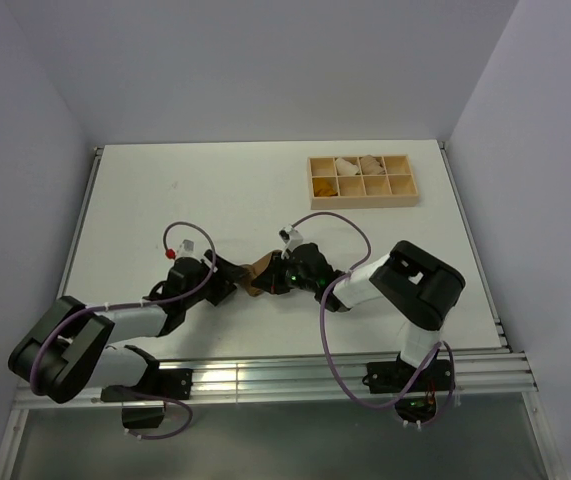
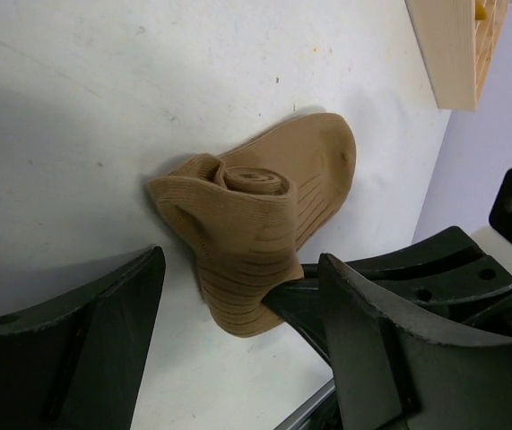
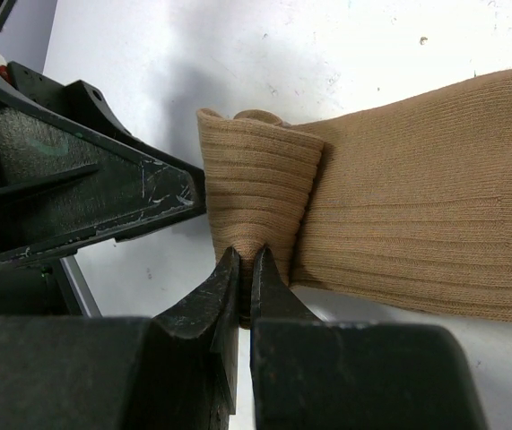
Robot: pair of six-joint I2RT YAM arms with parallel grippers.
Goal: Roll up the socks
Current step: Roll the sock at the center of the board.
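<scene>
White table (image 1: 185, 190); wooden tray (image 1: 363, 203) far off. Right pincer (image 3: 245, 269) clamps tan sock (image 3: 417, 242); left pincer (image 2: 238, 278) open beside.

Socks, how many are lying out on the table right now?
1. A tan-brown sock, partly rolled, lies on the table, its ribbed cuff pinched by the right gripper. Another could be hidden inside the roll or under the grippers.
</scene>
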